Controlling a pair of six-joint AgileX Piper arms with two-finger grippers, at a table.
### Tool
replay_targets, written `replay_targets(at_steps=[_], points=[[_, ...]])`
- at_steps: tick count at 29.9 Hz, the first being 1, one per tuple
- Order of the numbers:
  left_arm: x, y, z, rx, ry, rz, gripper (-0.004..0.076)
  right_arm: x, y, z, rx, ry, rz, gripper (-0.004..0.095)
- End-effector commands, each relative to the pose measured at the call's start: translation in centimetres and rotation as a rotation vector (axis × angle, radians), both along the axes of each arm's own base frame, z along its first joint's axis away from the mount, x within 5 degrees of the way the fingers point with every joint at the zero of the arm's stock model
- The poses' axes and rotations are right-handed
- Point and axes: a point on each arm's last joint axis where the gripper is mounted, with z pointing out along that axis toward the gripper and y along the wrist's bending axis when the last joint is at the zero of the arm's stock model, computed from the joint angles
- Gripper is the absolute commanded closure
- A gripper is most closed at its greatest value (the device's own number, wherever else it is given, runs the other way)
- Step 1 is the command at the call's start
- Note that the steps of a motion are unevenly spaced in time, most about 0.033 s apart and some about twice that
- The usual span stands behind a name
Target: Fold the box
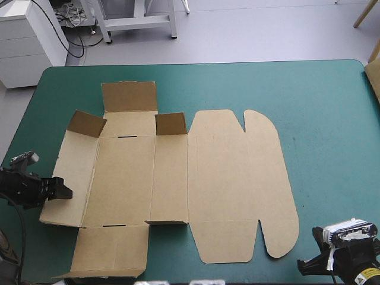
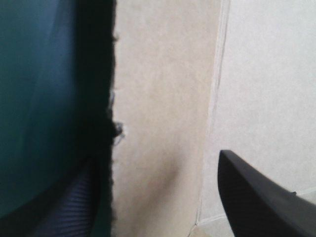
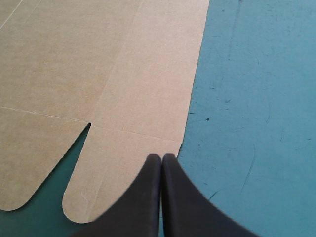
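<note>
- A yellow label point(image 1: 366, 274) on my right wrist is too small to read
- My left gripper point(image 1: 61, 190) sits low at the table's left side; its black fingers point(image 2: 256, 197) stand apart, with the left wall edge of the brown box point(image 1: 178, 178) between them
- My right gripper point(image 3: 162, 158) sits low near the table's near right corner; its fingers are pressed into one point, holding nothing, with the tip beside a rounded lid flap point(image 3: 123, 168)
- The box lies mostly flat on the teal-green cover point(image 1: 320, 119); two far corner tabs point(image 1: 171, 124) stand raised
</note>
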Motion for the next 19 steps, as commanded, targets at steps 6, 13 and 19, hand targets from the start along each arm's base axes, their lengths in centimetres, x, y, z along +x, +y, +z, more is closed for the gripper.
replay_targets(at_steps=[6,13,19], points=[[0.6,-3.0,1.2,-0.065,-0.007,-0.105,0.0248,0.3,0.0,1.1,0.011,-0.070,-0.007,0.0929],[0.7,-3.2,1.2,-0.063,-0.004,-0.111,0.0281,0.3,0.0,1.1,0.011,-0.070,-0.007,0.0929],[0.7,-3.2,1.2,-0.065,-0.005,-0.111,0.0403,0.3,0.0,1.1,0.011,-0.070,-0.007,0.0929]])
